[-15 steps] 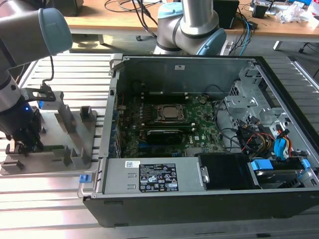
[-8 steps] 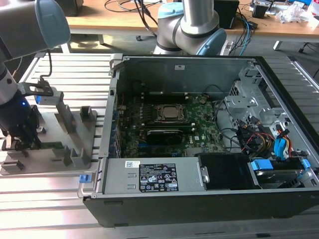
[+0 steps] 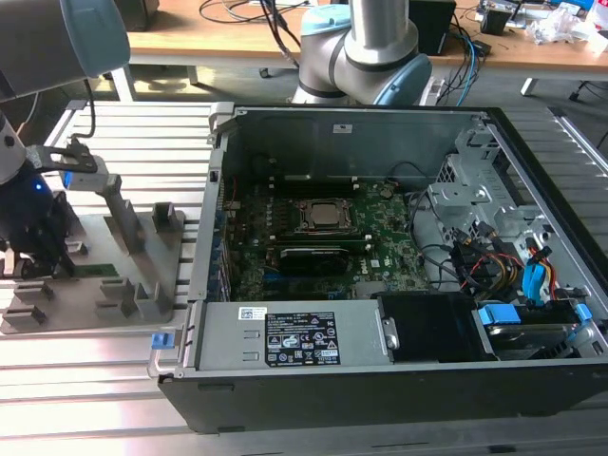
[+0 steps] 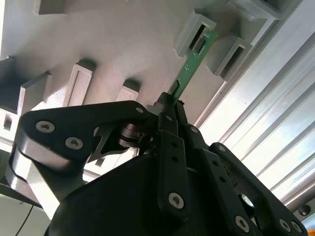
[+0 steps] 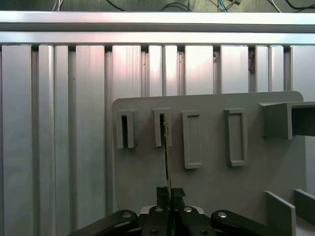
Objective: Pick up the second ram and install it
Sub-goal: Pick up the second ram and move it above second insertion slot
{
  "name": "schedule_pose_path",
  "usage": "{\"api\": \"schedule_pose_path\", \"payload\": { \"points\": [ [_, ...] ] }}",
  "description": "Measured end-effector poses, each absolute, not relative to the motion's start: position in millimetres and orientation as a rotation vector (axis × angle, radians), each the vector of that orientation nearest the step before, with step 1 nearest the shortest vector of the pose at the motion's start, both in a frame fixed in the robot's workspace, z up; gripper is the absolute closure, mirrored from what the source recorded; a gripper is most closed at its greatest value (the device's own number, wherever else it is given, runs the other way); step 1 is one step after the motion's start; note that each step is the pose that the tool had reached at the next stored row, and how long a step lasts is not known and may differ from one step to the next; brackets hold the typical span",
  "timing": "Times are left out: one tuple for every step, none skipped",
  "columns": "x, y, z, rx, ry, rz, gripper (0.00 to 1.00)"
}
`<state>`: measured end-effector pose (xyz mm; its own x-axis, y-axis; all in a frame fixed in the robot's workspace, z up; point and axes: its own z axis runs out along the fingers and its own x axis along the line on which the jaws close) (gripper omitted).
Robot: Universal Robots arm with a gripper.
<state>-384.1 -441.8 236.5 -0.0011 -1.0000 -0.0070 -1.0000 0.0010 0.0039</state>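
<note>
Claw (image 4: 170,103) pinches one ram (image 4: 191,69), far end just above one holder slot (image 4: 189,32).

- Arm (image 3: 57,38) stretched across, reaching low over the grey holder block (image 3: 95,233).
- Pincer (image 4: 170,99) down at that block, fingers (image 4: 166,125) clamped on the second ram (image 4: 193,66).

An open black computer case (image 3: 380,394) lies on the ribbed aluminium surface (image 3: 85,389), its green motherboard (image 3: 389,255) exposed. Beside it, at the exterior view's left, sits a grey plastic holder block with upright posts (image 3: 95,245).
</note>
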Motion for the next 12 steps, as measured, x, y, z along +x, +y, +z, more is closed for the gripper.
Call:
{"api": "schedule_pose_path", "payload": {
  "points": [
    [-384.1, -441.7, 238.7, -2.219, 2.221, 0.012, 0.86],
    [-384.1, -441.6, 240.8, -2.219, 2.221, 0.012, 0.86],
    [-384.1, -441.5, 244.3, -2.219, 2.221, 0.011, 0.86],
    [-384.1, -441.3, 247.5, -2.219, 2.222, 0.011, 0.86],
    [-384.1, -441.2, 249.8, -2.219, 2.222, 0.01, 0.86],
    [-384.1, -441.1, 253.3, -2.22, 2.222, 0.01, 0.86],
    [-384.1, -441.0, 257.2, -2.22, 2.223, 0.009, 0.86],
    [-384.1, -440.9, 259.3, -2.22, 2.223, 0.009, 0.86],
    [-384.1, -440.8, 262.9, -2.22, 2.223, 0.008, 0.86],
    [-384.1, -440.8, 264.3, -2.221, 2.223, 0.008, 0.86],
    [-384.1, -440.7, 265.7, -2.221, 2.223, 0.008, 0.86],
    [-384.1, -440.5, 268.1, -2.221, 2.223, 0.007, 0.86]
  ]
}}
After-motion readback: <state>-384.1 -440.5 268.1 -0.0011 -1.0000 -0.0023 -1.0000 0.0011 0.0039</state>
